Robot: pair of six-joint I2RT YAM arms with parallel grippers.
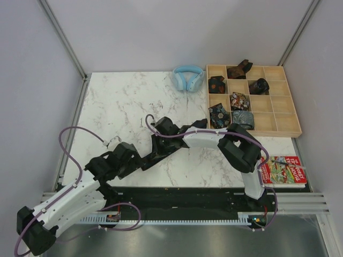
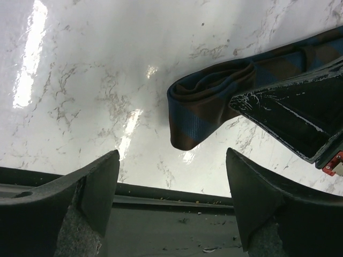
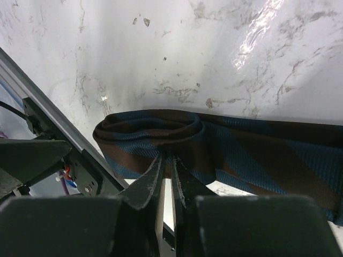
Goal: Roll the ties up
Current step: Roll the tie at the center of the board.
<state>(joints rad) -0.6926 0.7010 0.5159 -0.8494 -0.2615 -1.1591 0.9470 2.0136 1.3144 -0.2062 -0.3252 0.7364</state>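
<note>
A brown and blue striped tie (image 3: 241, 155) lies on the marble table, its near end wound into a loose roll (image 2: 206, 101). My right gripper (image 3: 167, 158) is shut on that roll, pinching its layers from above; its dark finger (image 2: 289, 110) also shows in the left wrist view. In the top view the right gripper (image 1: 154, 152) reaches left across the table's middle. My left gripper (image 2: 171, 184) stands open just short of the roll, over the table's near edge, with nothing between its fingers; in the top view this left gripper (image 1: 134, 158) is beside the right one.
A wooden compartment box (image 1: 278, 126) at the back right holds several rolled ties (image 1: 239, 100). Light blue headphones (image 1: 187, 77) lie left of it. A colourful book (image 1: 283, 170) sits at the right near edge. A black rail (image 2: 177, 203) runs along the table's front.
</note>
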